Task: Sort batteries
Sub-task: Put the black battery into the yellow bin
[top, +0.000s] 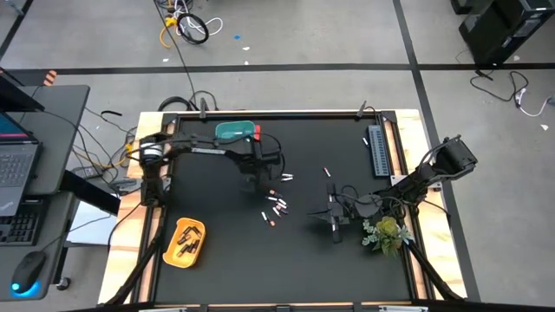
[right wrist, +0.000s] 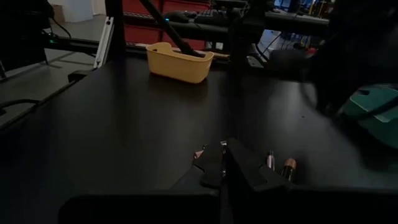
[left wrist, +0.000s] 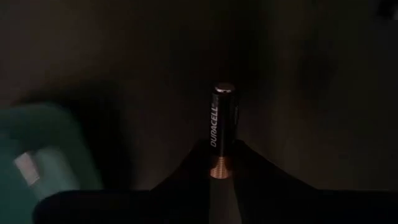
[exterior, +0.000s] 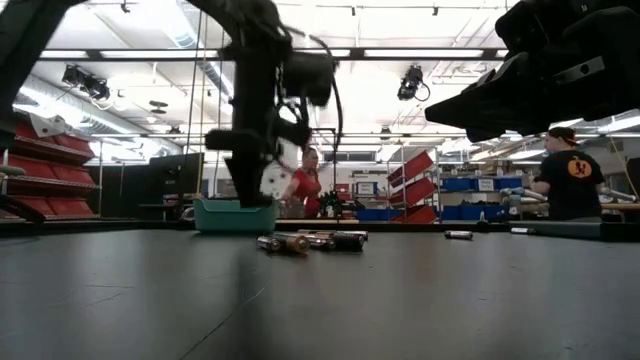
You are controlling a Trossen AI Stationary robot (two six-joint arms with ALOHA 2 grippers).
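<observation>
High view is showing the black matte table (top: pixel 217 269) lying flat inside its pale wooden frame, with both dark arms reaching over it. The yellow bin (top: pixel 186 242), a rounded plastic tub sitting near the left front corner, is holding several dark batteries, while the teal bin (top: pixel 236 132) is sitting at the far edge beside the left arm. A grey ribbed strip (top: pixel 377 149) is lying along the right side, and a small leafy plant (top: pixel 387 234) is standing near the right arm. The loose batteries (top: pixel 275 206), slim little cylinders, are lying scattered near the table's middle; the low view is showing them as copper-and-black tubes (exterior: pixel 300 241) lying on their sides, with people standing in the room behind. The left gripper (top: pixel 253 171) is hovering between the teal bin and the loose group, its fingers pinching one battery (left wrist: pixel 222 132) by its copper end (only the left wrist view is revealing this), and the black casing is reading "DURACELL". The right gripper (top: pixel 334 217) is hovering well above the table with its fingers pressed together and nothing between them, just right of the scattered batteries.
</observation>
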